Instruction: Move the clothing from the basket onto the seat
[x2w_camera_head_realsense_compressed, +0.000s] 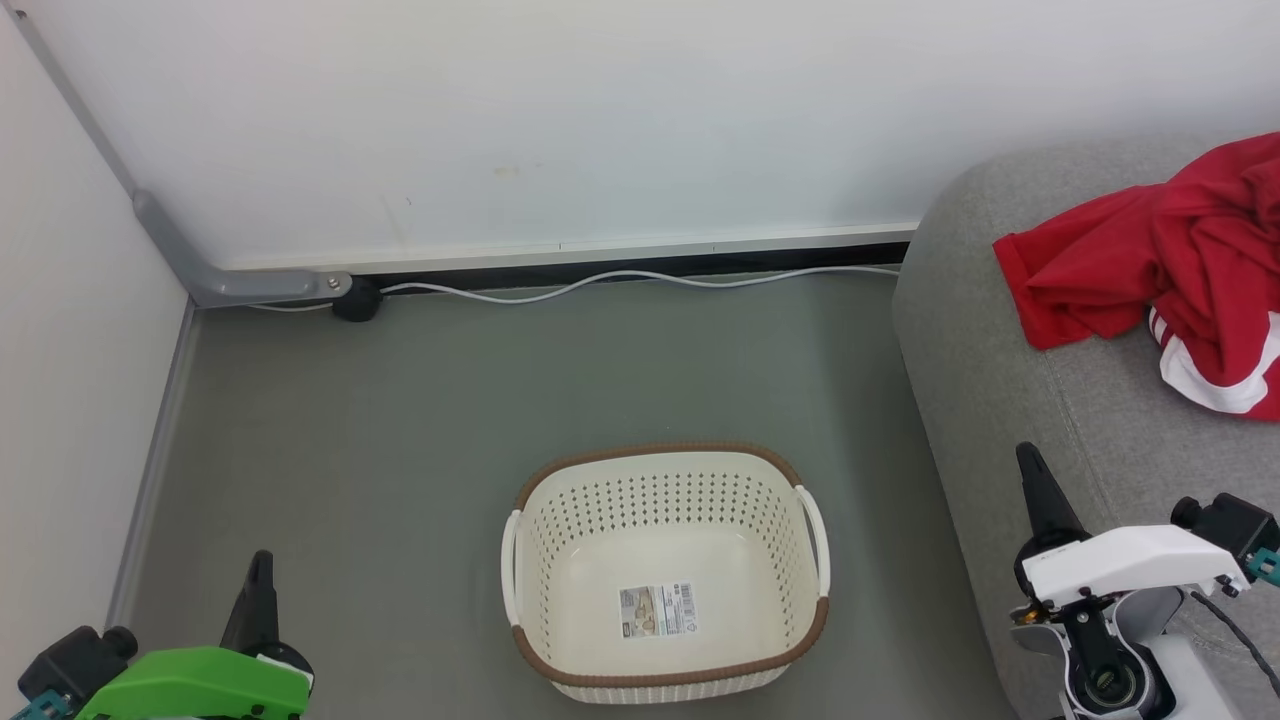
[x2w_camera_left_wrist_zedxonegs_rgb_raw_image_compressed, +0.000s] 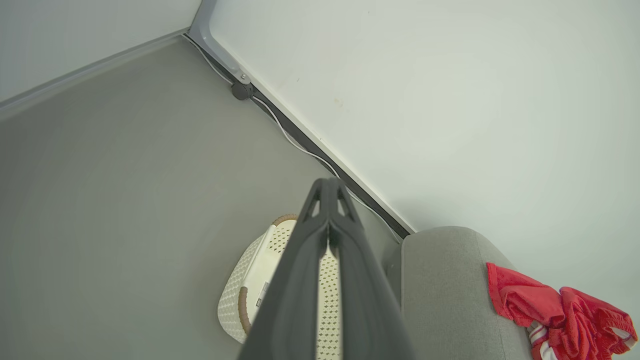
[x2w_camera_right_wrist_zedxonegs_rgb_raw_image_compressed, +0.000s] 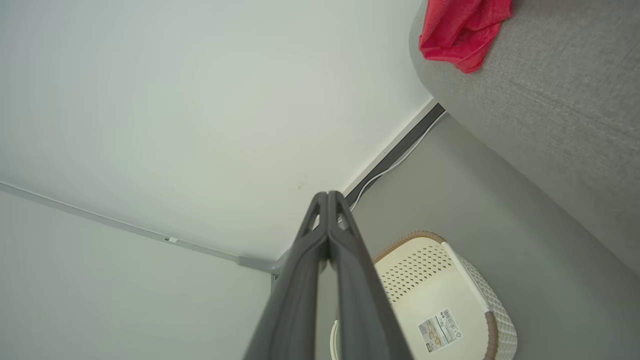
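Observation:
The red clothing with white stripes lies bunched on the grey seat at the right; it also shows as clothing and clothing in the wrist views. The cream basket with a brown rim stands on the floor, holding nothing but its label sticker. My left gripper is shut at the lower left, well left of the basket. My right gripper is shut at the lower right, over the seat's front edge. In the wrist views the left gripper and right gripper show fingers pressed together, holding nothing.
A white wall backs the grey floor, with a white cable running along the baseboard past a dark round foot. A second wall closes the left side. The basket sits just left of the seat.

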